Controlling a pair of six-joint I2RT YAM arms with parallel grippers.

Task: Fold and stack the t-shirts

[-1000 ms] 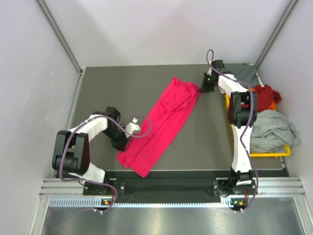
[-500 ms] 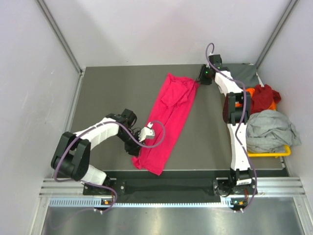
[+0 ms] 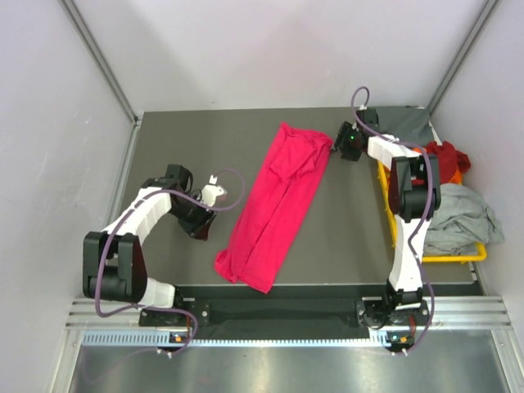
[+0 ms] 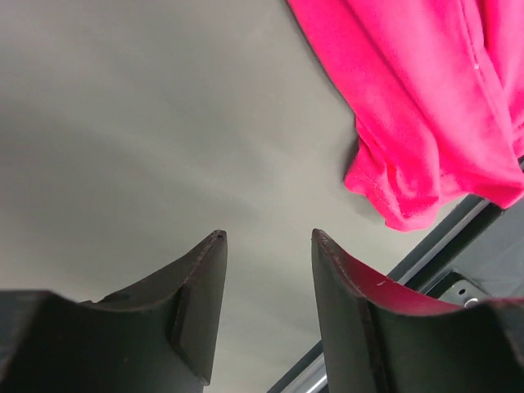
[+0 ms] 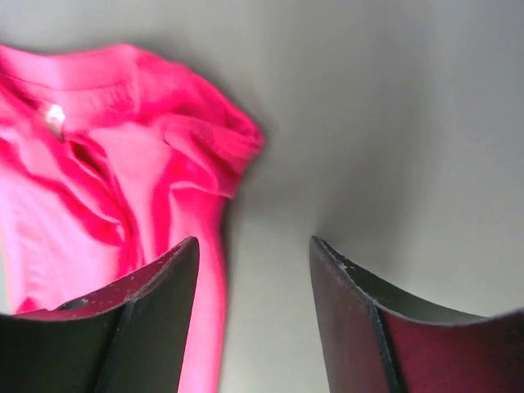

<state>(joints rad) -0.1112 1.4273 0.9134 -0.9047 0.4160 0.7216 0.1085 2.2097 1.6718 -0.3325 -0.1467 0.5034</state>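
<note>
The magenta-pink t-shirt [image 3: 278,196] lies on the dark table as a long folded strip, running from the far middle down to the near edge. Its near corner [image 4: 426,106] shows in the left wrist view, and its collar end with a small white label [image 5: 56,115] in the right wrist view. My left gripper [image 3: 200,229] [image 4: 266,237] is open over bare table, left of the shirt's near end. My right gripper [image 3: 341,146] [image 5: 254,241] is open just right of the shirt's far corner, holding nothing.
A yellow bin [image 3: 446,258] at the right edge holds a light grey shirt [image 3: 458,217], a dark red one [image 3: 446,160] and a bit of orange [image 3: 420,152]. A dark grey shirt [image 3: 405,123] lies at the back right corner. The table's near edge [image 4: 442,237] runs close to the shirt's corner.
Both grippers opened and let go of the pink shirt. The left arm drew back to the left, and the right gripper moved slightly right. The shirt now lies flat as a narrow strip.
</note>
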